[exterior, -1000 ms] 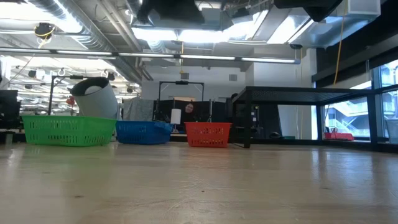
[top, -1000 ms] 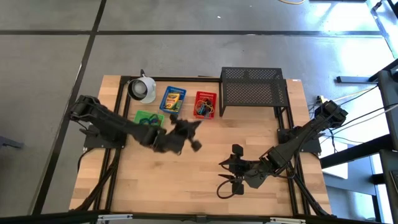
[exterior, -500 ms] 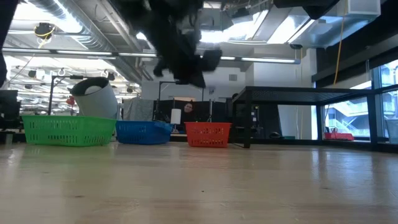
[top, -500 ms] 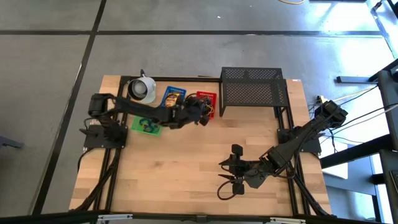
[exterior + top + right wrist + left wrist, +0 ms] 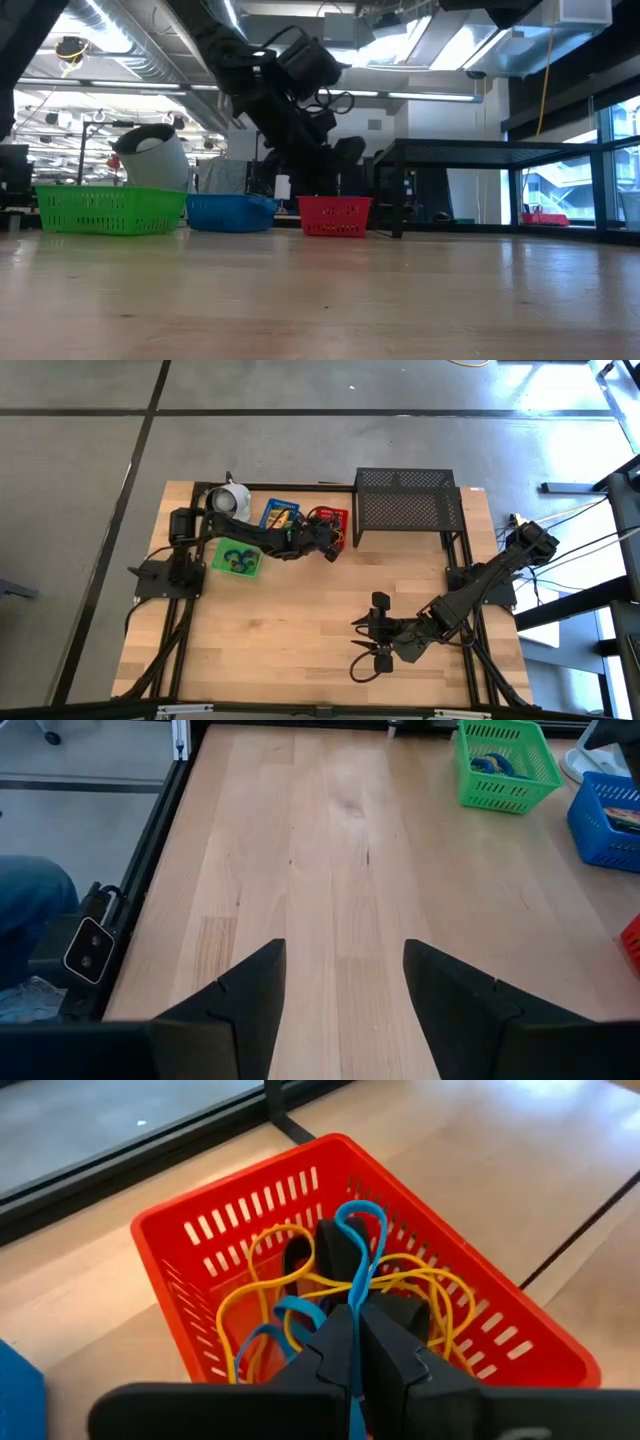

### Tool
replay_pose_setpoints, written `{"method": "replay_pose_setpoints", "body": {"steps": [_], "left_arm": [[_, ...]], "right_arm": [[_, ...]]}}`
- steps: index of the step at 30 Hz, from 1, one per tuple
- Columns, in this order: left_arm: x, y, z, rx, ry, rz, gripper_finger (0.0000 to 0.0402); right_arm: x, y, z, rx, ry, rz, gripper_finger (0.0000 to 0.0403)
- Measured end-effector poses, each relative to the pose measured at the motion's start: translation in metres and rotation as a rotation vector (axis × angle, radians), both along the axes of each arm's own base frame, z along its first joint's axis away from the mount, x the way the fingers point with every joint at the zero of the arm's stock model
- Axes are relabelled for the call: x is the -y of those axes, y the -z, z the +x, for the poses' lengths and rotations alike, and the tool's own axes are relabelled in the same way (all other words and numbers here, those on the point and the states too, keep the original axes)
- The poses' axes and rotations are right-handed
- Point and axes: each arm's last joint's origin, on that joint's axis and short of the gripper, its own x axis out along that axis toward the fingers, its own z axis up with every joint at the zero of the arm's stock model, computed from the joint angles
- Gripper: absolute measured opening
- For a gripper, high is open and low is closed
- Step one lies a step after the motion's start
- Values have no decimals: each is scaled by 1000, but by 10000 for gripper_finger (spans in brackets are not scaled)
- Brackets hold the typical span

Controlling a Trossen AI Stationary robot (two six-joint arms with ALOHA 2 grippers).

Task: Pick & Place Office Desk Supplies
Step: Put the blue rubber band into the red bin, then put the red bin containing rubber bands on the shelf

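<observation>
My left gripper [image 5: 355, 1320] is shut on a blue rubber band [image 5: 362, 1230] and hovers over the red basket [image 5: 200, 1240], which stands by the table's far edge [image 5: 328, 520]. In the basket lie yellow-orange band loops [image 5: 250, 1280], another blue band [image 5: 290, 1315] and dark clips [image 5: 330, 1245]. A yellow-green crayon box [image 5: 279, 516] lies in the blue basket. More bands [image 5: 236, 557] sit in the green basket. My right gripper [image 5: 340, 975] is open above bare wood near the table's near edge [image 5: 372, 643]. My left gripper pinches the blue rubber band between its two shut fingers [image 5: 330, 1345], holding the loop's lower stretch [image 5: 355, 1295]. The fingers slant down toward the basket. The free loop [image 5: 360, 1215] sticks out past the fingertips over the basket's contents; whether it touches them I cannot tell.
A large black wire-mesh rack [image 5: 405, 500] stands just right of the red basket. A white cup-like object [image 5: 230, 503] sits at the far left corner. The green basket [image 5: 110, 210], blue basket [image 5: 230, 212] and red basket [image 5: 335, 215] line the far edge. Bare wood spans the table's middle.
My left arm has swung from the table's middle toward the far edge, carrying its shut gripper over the red basket and down toward it. The right arm has kept still.
</observation>
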Motion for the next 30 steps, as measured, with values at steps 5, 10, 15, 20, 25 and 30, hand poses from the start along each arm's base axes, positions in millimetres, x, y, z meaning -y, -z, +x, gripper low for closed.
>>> {"method": "replay_pose_setpoints", "body": {"steps": [5, 10, 15, 20, 25, 30], "left_arm": [[0, -3, 0, 8, -1, 1, 20], [2, -3, 0, 6, 3, -1, 58], [3, -4, -1, 7, 7, -2, 106], [5, -22, -4, 44, 51, -33, 139], [8, -53, -16, 70, 101, -69, 150], [18, -81, -33, 72, 229, -175, 147]], "right_arm": [[0, 0, 0, 0, 0, 0, 207], [0, 0, 0, 0, 2, 3, 207], [0, 0, 0, 0, 2, 3, 207], [0, 0, 0, 0, 2, 3, 207], [0, 0, 0, -4, 4, 3, 207], [-3, 1, -3, -6, 11, 30, 207]]}}
